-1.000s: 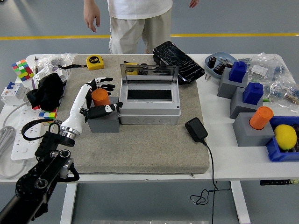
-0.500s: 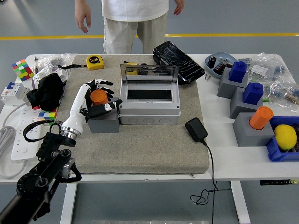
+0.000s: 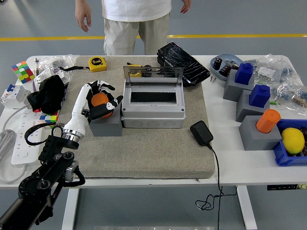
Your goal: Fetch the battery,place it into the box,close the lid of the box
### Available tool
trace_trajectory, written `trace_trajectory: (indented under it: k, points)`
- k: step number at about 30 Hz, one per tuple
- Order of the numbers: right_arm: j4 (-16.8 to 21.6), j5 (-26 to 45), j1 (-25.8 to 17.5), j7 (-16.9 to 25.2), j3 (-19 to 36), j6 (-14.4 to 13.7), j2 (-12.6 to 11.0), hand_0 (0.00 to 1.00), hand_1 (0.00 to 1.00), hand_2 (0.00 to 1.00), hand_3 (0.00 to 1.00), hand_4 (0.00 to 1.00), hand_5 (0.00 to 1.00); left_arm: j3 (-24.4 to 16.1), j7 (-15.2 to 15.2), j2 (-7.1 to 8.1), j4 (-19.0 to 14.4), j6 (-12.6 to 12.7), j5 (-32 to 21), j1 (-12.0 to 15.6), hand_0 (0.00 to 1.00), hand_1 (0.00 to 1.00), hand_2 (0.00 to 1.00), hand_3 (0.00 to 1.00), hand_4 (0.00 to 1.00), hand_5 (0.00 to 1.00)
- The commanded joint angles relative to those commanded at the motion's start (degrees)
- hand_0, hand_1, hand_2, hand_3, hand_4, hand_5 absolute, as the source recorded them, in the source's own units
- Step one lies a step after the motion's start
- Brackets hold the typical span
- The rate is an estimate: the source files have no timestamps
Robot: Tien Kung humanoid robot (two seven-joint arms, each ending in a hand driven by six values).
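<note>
Since the earlier frame: left hand [image 3: 98, 99] is closing in, thumb and fingers [image 3: 106, 86] now wrapping the orange battery [image 3: 100, 100], where before they were standing spread beside it.

Item, battery: orange cylinder, sitting upright in the grey block [image 3: 106, 124] just left of the grey box [image 3: 153, 107]; not yet lifted, as far as can be judged.

Item, box: lying on the grey mat [image 3: 144, 143], clear lid [image 3: 153, 75] standing open at its far side, dark opening facing up.

Item, right hand: not showing.

Item, person [image 3: 136, 21]: standing beyond the box at the surface's far edge, hands hanging free.

Step in hand: fetching, grasp forming. Next move is calling for a firm clench, a straight lift clear of the block, then a short carry rightward over the box opening, keeping to the near side of the raised lid.
</note>
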Motion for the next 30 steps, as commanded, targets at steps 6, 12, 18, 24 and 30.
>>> trace_trajectory:
  k: [6,12,18,24,30]
  points:
    - [0.0,-0.2,-0.1,0.0,0.0,-0.1,0.0,0.651,0.649,0.676,0.592,0.998,0.544,0.3,-1.1,0.0,0.2,0.6,-0.8,-0.1,0.169,0.2,0.25,0.351,0.851,0.002]
    - [0.0,-0.1,-0.2,0.2,-0.2,-0.2,0.0,0.651,0.648,0.676,0.591,0.998,0.544,0.2,-2.2,0.0,0.2,1.0,-1.3,-0.5,0.123,0.146,0.196,0.317,0.927,0.002]
    - [0.0,0.1,-0.1,0.4,-0.2,-0.3,0.0,0.651,0.649,0.676,0.591,0.998,0.544,0.5,-2.7,0.0,0.0,1.0,-1.3,-0.7,0.106,0.125,0.173,0.294,0.927,0.002]
    - [0.0,-0.1,-0.3,0.5,-0.1,-0.5,0.1,0.651,0.649,0.675,0.59,0.998,0.544,0.5,-2.9,0.0,0.1,1.0,-1.4,-1.3,0.099,0.117,0.166,0.289,0.912,0.002]
    - [0.0,0.2,-0.3,0.7,-0.1,-0.6,0.1,0.648,0.647,0.675,0.59,0.998,0.544,1.4,-1.7,0.0,-2.4,1.0,-0.3,-1.9,0.092,0.111,0.161,0.287,0.891,0.002]
